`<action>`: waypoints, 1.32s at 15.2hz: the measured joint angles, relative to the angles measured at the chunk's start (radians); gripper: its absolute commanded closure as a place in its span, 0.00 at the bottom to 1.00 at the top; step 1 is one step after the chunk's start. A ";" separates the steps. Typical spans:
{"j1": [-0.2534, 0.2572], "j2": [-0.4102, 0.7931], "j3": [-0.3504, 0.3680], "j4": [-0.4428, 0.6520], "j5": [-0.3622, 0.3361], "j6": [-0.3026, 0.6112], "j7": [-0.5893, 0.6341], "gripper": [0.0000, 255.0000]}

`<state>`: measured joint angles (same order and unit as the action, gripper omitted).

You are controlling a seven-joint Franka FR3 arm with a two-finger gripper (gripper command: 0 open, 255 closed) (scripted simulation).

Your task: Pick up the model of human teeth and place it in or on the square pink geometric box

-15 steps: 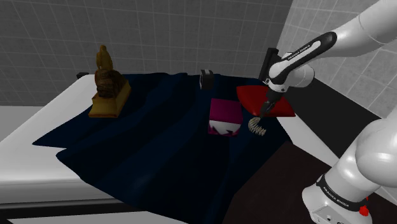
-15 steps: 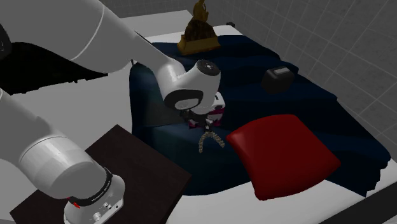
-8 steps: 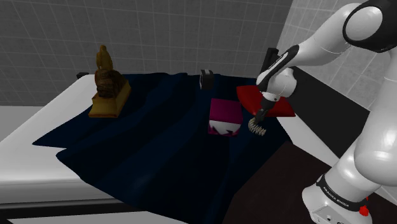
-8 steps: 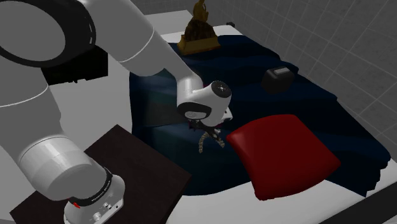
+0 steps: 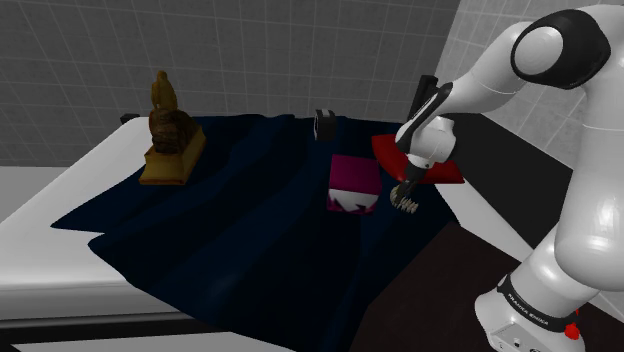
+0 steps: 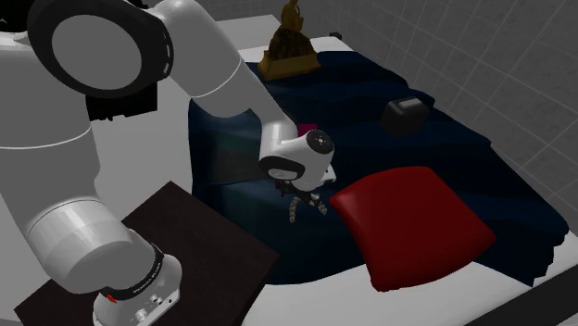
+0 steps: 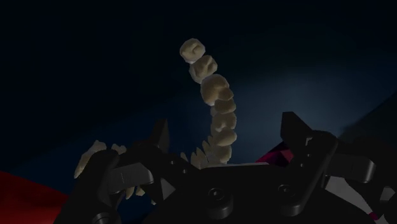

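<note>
Close up from the wrist, the black gripper (image 7: 226, 127) has its fingers spread apart. One curved row of the cream tooth model (image 7: 215, 95) runs up between them. Neither finger visibly touches it, so it is not held. The model is a horseshoe arch lying on a dark blue cloth (image 5: 240, 230), and its other row shows outside one finger.

In the shoulder view the gripper hangs right above the model. The model lies just beside the magenta box with a white pattern (image 5: 354, 185) and at the edge of a red cushion (image 5: 447, 172).

The step in hand looks like the grasp. To do it well, the fingers should probably go lower until they bracket the row fully. They should then close gently across its narrow width, since the thin arch could pivot or slip out. A straight lift would clear the cushion, and the box is near.

Farther back stand a small black object (image 5: 324, 124) and a brown statue (image 5: 168, 135).
</note>
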<state>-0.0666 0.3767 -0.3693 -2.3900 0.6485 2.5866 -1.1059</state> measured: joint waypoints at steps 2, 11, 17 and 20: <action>-0.001 0.005 0.003 0.002 0.005 0.003 -0.003 0.00; -0.002 0.006 0.004 0.002 0.007 0.004 -0.004 1.00; 0.000 -0.001 0.000 -0.001 0.000 0.000 0.000 1.00; 0.016 -0.038 -0.022 -0.010 -0.038 -0.021 0.032 1.00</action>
<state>-0.0502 0.3385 -0.3917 -2.3998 0.6103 2.5656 -1.0734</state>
